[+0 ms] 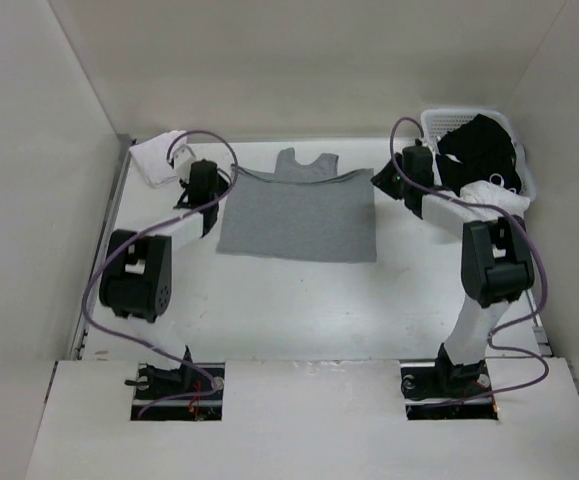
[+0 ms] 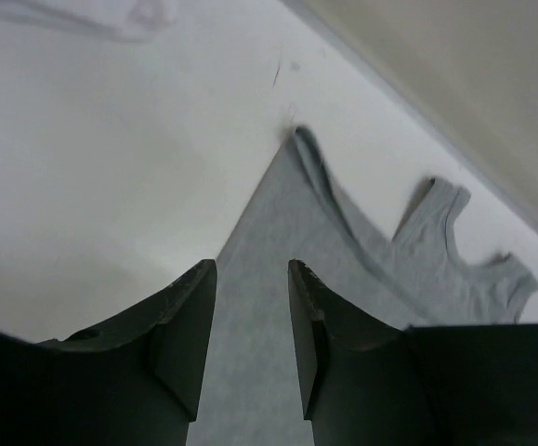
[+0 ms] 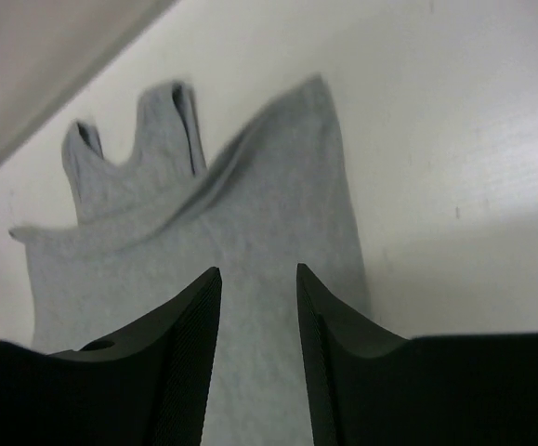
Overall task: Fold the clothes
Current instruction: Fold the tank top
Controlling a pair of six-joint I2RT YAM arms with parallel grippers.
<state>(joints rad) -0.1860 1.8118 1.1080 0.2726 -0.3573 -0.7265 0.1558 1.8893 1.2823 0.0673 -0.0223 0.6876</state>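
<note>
Grey heather knit tank top (image 1: 297, 215), sleeveless, lies flat on the white table (image 1: 299, 300), mid-width and towards the far wall. Its outline is roughly rectangular. The shoulder straps poke out past the far edge, and a fold ridge crosses the cloth just below them.

Left gripper (image 1: 227, 180) sits at the top's far-left corner. In the left wrist view its two dark fingers (image 2: 180, 316) stand apart, with bare grey cloth (image 2: 343, 251) showing through the gap; nothing is pinched.

Right gripper (image 1: 381, 178) sits at the far-right corner. Right wrist view: jaws apart, grey knit (image 3: 250, 214) visible between and beyond them, no cloth clamped.

Small white folded cloth (image 1: 154, 155) lies in the far-left corner of the table, apart from the top. White plastic basket (image 1: 439, 122) stands at far right, holding a black garment (image 1: 479, 145) and a white one (image 1: 494, 190).
</note>
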